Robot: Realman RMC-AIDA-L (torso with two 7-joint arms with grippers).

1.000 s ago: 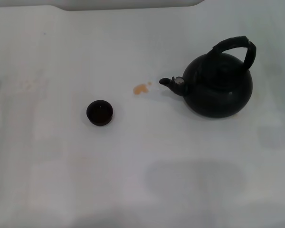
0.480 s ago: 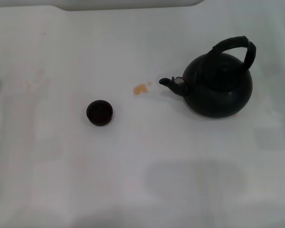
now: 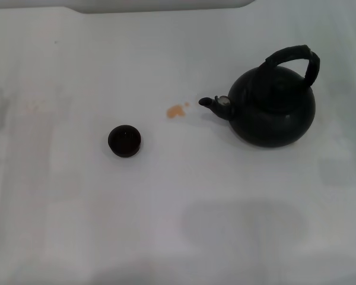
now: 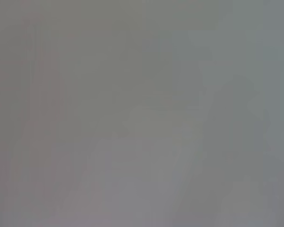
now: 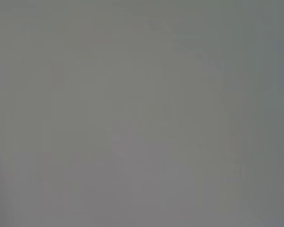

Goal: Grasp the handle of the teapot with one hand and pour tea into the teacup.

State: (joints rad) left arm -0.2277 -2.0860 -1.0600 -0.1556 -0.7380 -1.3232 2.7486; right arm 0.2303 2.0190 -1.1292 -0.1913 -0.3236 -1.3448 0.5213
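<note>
In the head view we see a white table [image 3: 178,237] filling almost the whole frame, and neither of our arms reaches into it. Both wrist views show only a flat grey field with no fingers and no object, so we cannot tell whether either hand is released or clenched, but neither is grasping anything.

The teapot [image 3: 273,110] stands upright in the upper right of the frame. It is round, nearly black and matte, the largest thing here. Its handle [image 3: 293,56] is a thick dark hoop with a rough, wrapped-looking surface, arching over the top and leaning toward the right side of the pot. A short spout [image 3: 216,104] points toward the left of the frame.

The teacup [image 3: 124,141] sits left of centre, well apart from the teapot and a little lower in the frame. It is tiny, round, dark and handleless, with its open mouth facing up.

Between the two, nearer the spout, lies a small orange-brown stain [image 3: 177,110] on the white surface.

Bare table stretches around both objects, widest along the bottom and the left of the frame. The table's far edge [image 3: 166,8] runs across the very top.
</note>
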